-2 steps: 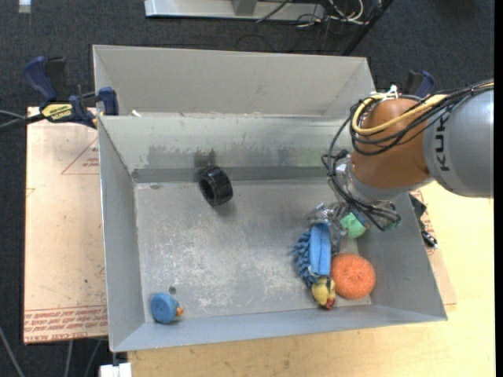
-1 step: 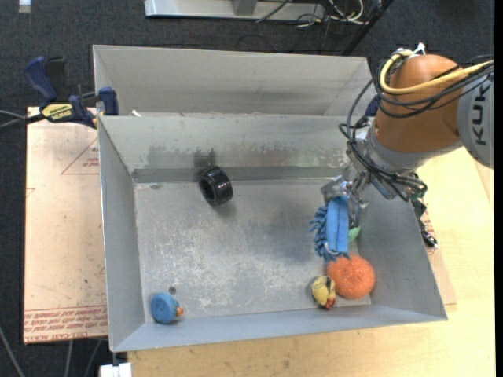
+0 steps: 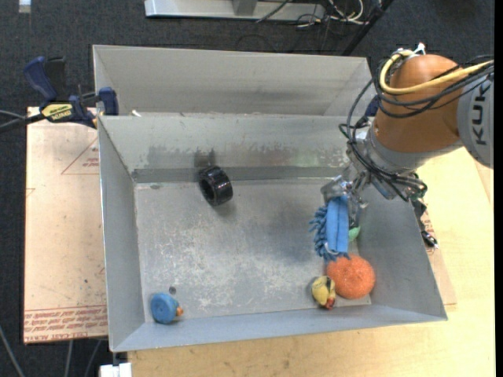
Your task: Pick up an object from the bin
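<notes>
My gripper (image 3: 344, 197) is at the right side of the bin, under the arm's orange cover. Its fingers are shut on the top end of a long blue thing with a fringed edge (image 3: 336, 228), which hangs straight down from them. The lower end of the blue thing reaches an orange ball (image 3: 351, 278) lying near the bin's front right corner. A small yellow toy with a red spot (image 3: 322, 291) rests against the ball's left side. A bit of green (image 3: 354, 231) shows just right of the blue thing.
A black ring (image 3: 214, 185) stands by the back wall, left of centre. A small blue thing with an orange bit (image 3: 165, 308) lies in the front left corner. The bin's right wall slopes close to the gripper.
</notes>
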Controlling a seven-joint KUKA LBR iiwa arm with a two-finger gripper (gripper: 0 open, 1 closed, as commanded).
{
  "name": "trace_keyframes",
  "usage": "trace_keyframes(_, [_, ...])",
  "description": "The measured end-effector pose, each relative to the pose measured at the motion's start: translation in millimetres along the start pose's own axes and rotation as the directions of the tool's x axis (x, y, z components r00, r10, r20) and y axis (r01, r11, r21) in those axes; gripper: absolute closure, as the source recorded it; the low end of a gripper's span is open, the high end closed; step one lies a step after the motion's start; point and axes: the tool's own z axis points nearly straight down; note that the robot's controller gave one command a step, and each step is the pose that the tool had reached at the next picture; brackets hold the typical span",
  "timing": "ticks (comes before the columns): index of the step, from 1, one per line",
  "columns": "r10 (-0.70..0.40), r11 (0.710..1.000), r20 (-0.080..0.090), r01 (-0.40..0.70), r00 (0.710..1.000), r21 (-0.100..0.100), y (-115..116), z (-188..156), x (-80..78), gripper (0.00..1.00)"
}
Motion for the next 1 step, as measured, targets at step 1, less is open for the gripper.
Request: trace_keyframes(1, [0.003,1.0,-0.006,-0.003,1.0,-0.005,-1.8,-36.2,-5.0,1.0])
